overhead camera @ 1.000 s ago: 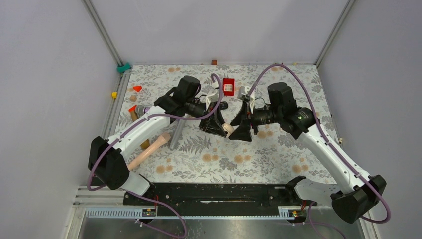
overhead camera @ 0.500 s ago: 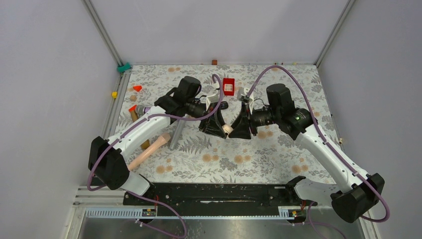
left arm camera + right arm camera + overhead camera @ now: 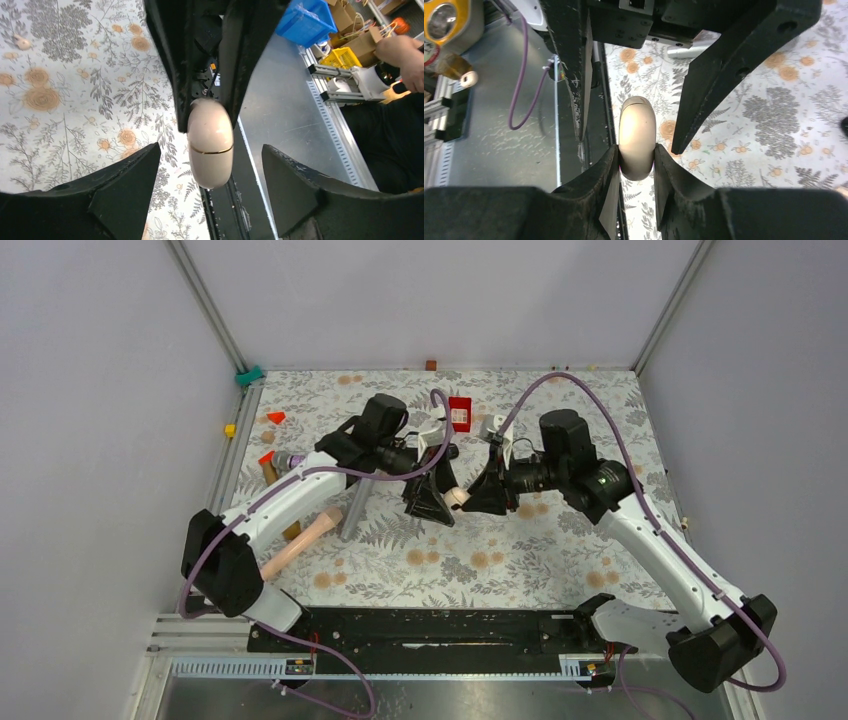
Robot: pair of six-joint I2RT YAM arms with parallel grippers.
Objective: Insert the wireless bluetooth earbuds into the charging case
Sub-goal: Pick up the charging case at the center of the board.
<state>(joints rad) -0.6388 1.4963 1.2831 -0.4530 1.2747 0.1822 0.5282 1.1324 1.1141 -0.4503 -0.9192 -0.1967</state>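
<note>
The right pincer (image 3: 636, 156) is nearly closed and pinches one end of the charging case (image 3: 636, 127), a pale cream pebble with a thin gilt seam. In its wrist view the free end of the case points to 12 o'clock.

The left pincer (image 3: 210, 149) is wide open. Its two fingers stand at 8 and 4 o'clock of the case, and neither touches it.

From above, the case (image 3: 457, 496) hangs over the middle of the flowered desk (image 3: 520, 560). The right arm reaches it from 3 o'clock and the left from 9 o'clock. A red box (image 3: 459, 413) lies well apart at 12 o'clock. I cannot make out the earbuds in any view.

This looks like a handover, with the right side now carrying the case alone. The shell is rounded and looks smooth, and it is gripped only by its tip, so it could squirt out or swivel. The left arm should probably back straight out toward 9 o'clock, jaws kept wide, without brushing the shell. The right pinch should hold steady and not be squeezed harder until the case is set down or braced.
</note>
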